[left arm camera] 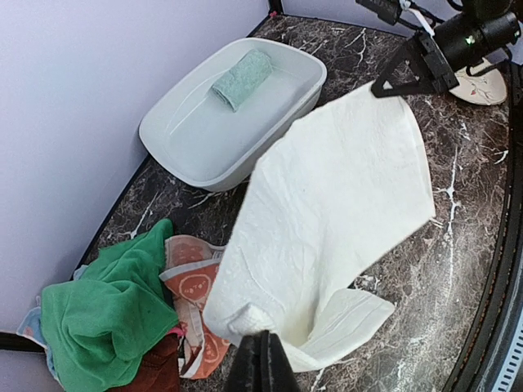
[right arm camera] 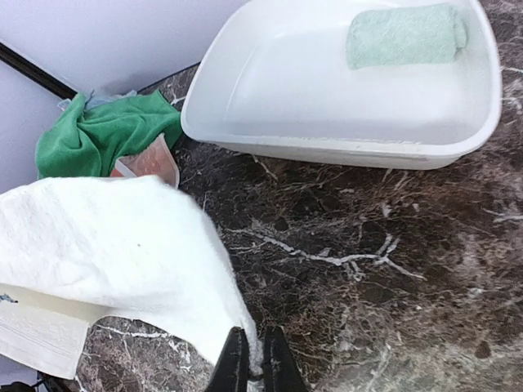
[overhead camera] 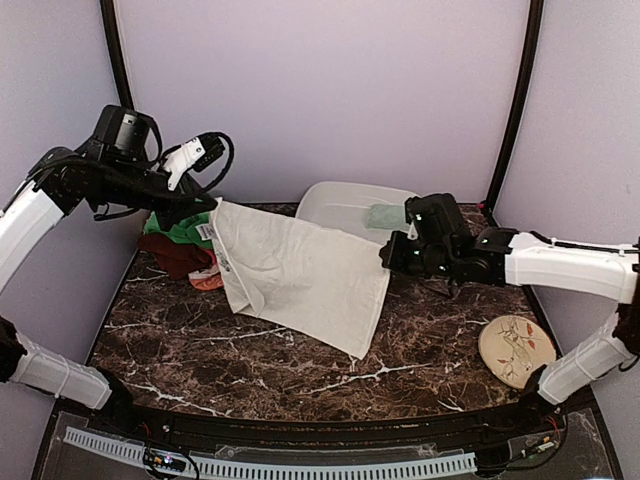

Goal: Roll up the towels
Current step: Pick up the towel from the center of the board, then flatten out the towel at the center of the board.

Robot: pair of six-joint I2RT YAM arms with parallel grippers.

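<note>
Left gripper [left arm camera: 261,347]: fingers together, pinching one top corner of the cream towel [left arm camera: 335,188]. Right gripper [right arm camera: 253,359]: fingers together on the other top corner.

Held edge spans arm to arm, roughly across the table [overhead camera: 200,340], left end higher. Cloth hangs below it toward the near edge; its lower part appears to lie on the marble. Neither arm is nearer, each has a corner.

Judgement: it needs spreading flat next, so both ends should come down together.

Sage towel [right arm camera: 404,34] lies rolled in the basin [right arm camera: 327,122]. Green towel [left arm camera: 106,302] and orange towel [left arm camera: 192,282] are heaped at far left, unrolled.
</note>
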